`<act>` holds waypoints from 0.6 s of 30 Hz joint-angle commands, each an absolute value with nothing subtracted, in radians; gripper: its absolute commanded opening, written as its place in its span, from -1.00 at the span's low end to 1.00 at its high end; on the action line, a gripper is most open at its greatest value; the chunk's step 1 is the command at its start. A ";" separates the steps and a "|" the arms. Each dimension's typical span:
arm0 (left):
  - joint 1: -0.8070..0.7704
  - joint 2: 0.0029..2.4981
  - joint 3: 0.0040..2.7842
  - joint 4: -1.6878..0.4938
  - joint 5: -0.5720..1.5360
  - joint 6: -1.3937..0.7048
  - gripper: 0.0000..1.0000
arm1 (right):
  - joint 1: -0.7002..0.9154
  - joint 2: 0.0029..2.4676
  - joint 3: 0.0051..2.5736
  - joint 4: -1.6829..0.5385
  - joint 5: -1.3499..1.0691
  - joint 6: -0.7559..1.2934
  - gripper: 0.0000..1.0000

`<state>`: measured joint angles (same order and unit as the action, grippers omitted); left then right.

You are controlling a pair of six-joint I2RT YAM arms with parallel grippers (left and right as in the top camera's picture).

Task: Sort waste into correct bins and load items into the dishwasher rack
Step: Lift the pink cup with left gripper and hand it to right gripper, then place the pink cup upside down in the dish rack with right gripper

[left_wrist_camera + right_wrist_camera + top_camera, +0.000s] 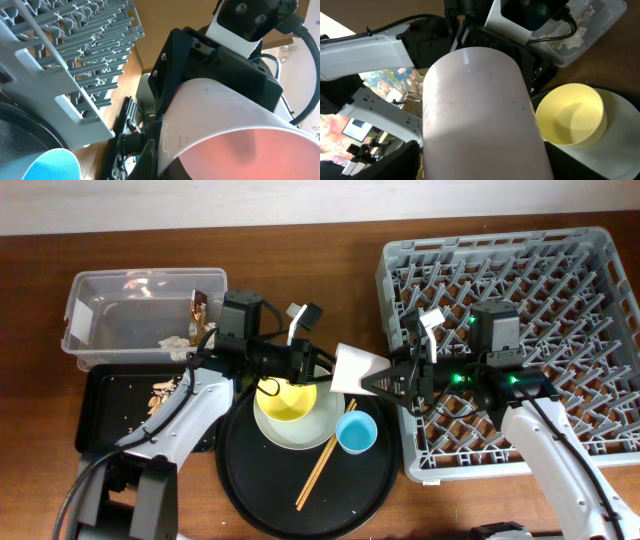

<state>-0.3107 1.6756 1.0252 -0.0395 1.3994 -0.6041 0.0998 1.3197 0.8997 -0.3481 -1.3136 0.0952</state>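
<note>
The pink cup (358,366) hangs on its side in the air between both arms, above the round tray's right rim. My left gripper (328,370) is shut on its rim; the left wrist view shows one finger (150,160) against the cup's outer wall (225,115). My right gripper (378,386) is open around the cup's base end, with a dark finger on each side of the cup (475,115) and a slim gap on the left. The grey dishwasher rack (560,270) stands at the right.
The yellow bowl (285,398) sits on the pale plate (300,438). The plate, the blue cup (357,432) and the chopsticks (320,465) are on the round black tray (260,495). The clear tub (100,310) holds tissue and a wrapper. The black tray (100,395) holds scraps.
</note>
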 commanded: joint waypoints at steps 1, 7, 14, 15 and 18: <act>-0.314 1.674 1.035 -0.034 1.383 -0.615 -1.00 | 0.104 1.322 0.909 -0.351 -1.331 0.086 0.43; -0.314 1.674 1.035 -0.038 1.344 -0.541 -0.24 | 0.104 1.322 0.909 -0.351 -1.319 0.085 0.33; -0.238 1.667 1.035 -0.256 1.085 -0.319 -0.04 | 0.101 1.317 0.909 -0.469 -0.953 0.051 0.17; -0.221 1.657 1.035 -0.360 0.997 -0.249 -0.04 | 0.101 1.310 0.910 -0.500 -0.888 0.023 0.17; -0.167 1.572 1.035 -0.541 0.808 -0.128 -0.03 | 0.088 1.248 0.965 -0.667 -0.634 -0.023 0.11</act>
